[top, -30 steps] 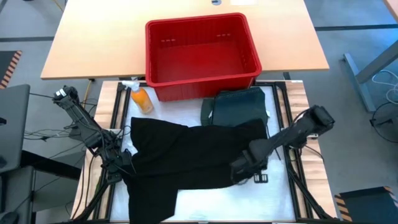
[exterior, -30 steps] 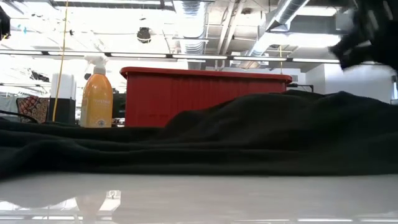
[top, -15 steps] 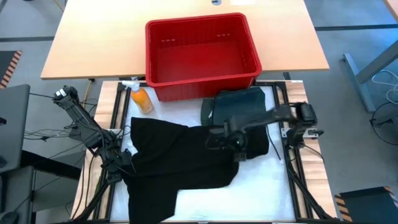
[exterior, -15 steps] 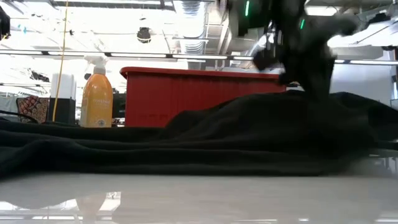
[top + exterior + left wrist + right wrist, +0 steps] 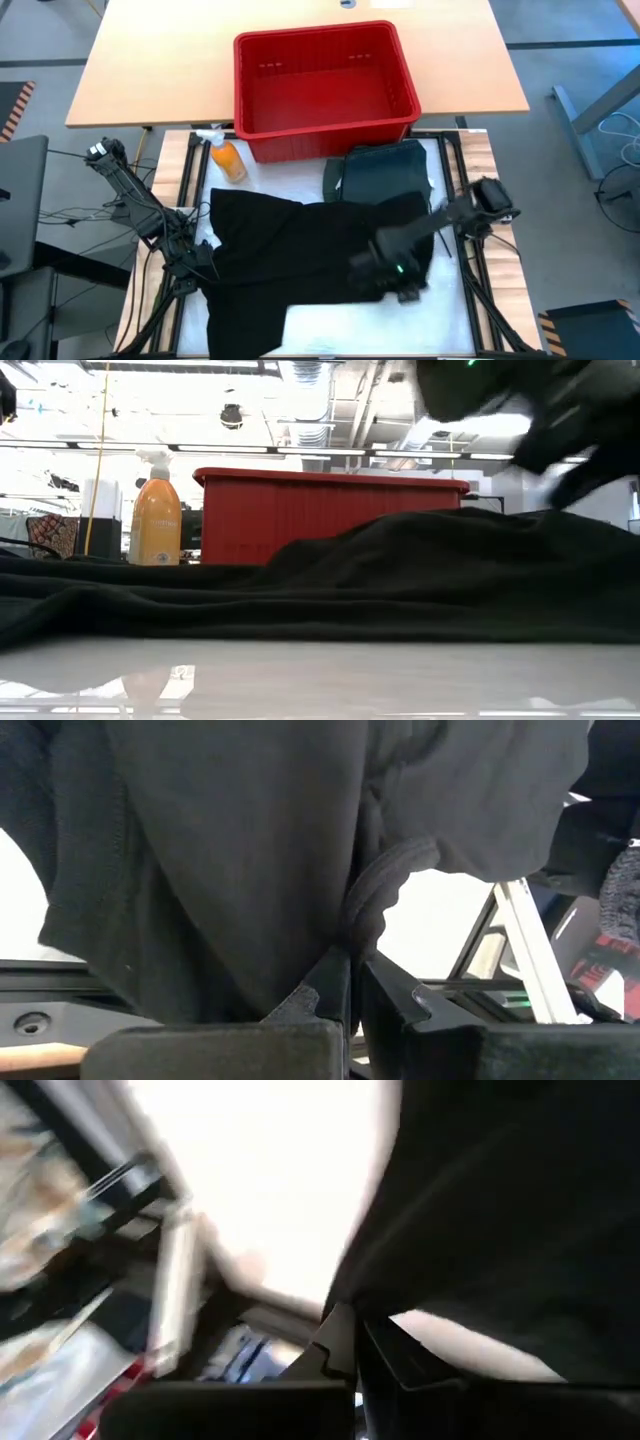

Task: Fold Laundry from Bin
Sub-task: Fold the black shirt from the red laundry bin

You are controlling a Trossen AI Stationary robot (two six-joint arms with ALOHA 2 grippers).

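bin (image 5: 325, 85) behind folded shirt (image 5: 380, 172); garment (image 5: 290, 255) in front

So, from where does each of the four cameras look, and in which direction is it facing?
High view: above, straight down; both arms, red bin, black garment.
Low view: table height, level; same garment, bin; one arm above.
Left wrist view: past the left gripper, shut on the garment.
Right wrist view: past the shut right gripper, garment beside.
All four share the garment.

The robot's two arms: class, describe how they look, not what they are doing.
Both are dark, slim, jointed arms. The left arm trails black cables beside it. The right arm is bulkier at its wrist, where a small green light glows. Each wrist view shows flat, dark angular fingers.
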